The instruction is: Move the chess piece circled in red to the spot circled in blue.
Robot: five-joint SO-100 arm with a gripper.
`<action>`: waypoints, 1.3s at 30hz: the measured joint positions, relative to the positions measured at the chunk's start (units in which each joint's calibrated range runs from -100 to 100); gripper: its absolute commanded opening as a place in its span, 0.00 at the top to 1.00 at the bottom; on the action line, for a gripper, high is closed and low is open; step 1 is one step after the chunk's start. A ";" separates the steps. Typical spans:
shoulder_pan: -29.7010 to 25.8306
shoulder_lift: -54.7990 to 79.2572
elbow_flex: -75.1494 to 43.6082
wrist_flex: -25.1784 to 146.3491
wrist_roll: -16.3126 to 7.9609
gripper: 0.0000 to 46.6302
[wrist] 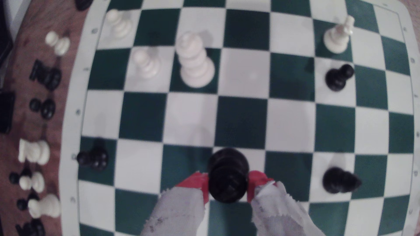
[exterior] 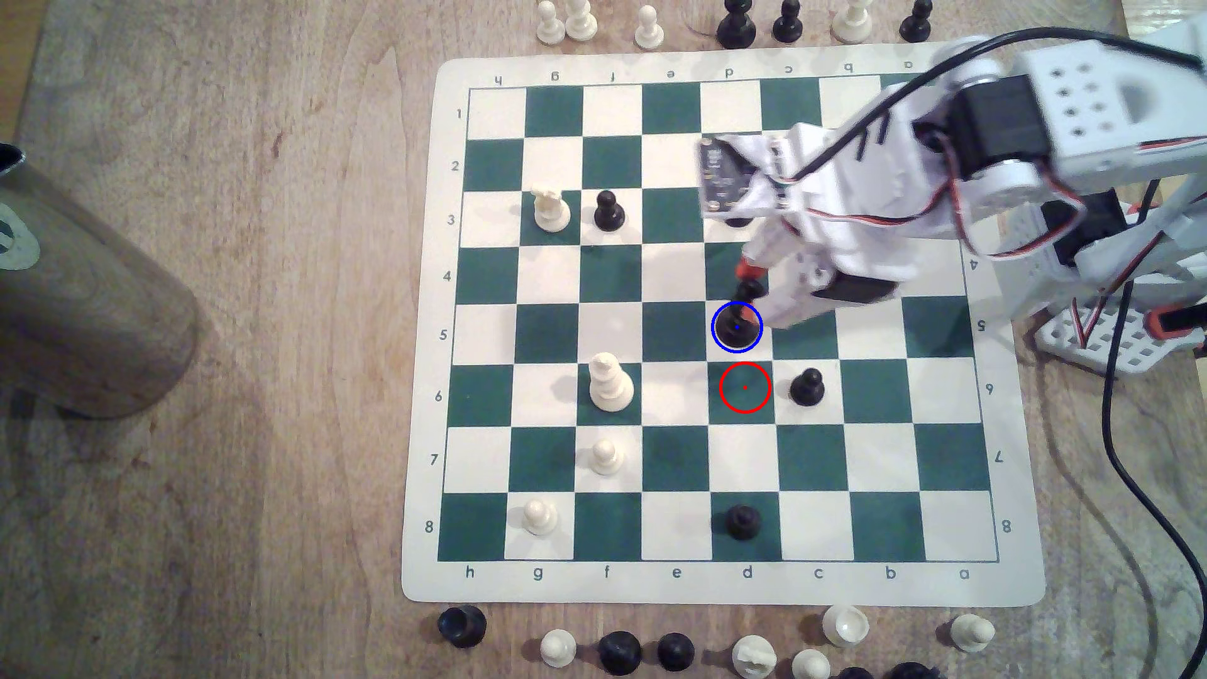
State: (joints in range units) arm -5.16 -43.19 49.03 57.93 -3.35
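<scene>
The chess piece (exterior: 738,324) stands on the spot (exterior: 718,343), gripped between the tool (wrist: 228,185)'s red-tipped fingers (wrist: 256,181).

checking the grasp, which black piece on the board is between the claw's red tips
The tall black chess piece inside the blue circle, flanked by the claw. The black pawns stand apart from it on other squares.

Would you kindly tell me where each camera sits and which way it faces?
Exterior view: overhead, looking down on the chessboard; the white arm enters from the exterior view's right.
Wrist view: on the arm, looking down past red-tipped fingers flanking the chess piece.
Shared: that chess piece on the blue-circled spot, and the tall white piece.
</scene>
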 measured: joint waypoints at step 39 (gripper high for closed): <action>1.55 8.63 5.24 -7.01 0.98 0.98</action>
State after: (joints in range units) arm -3.61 -34.56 54.27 50.92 -2.37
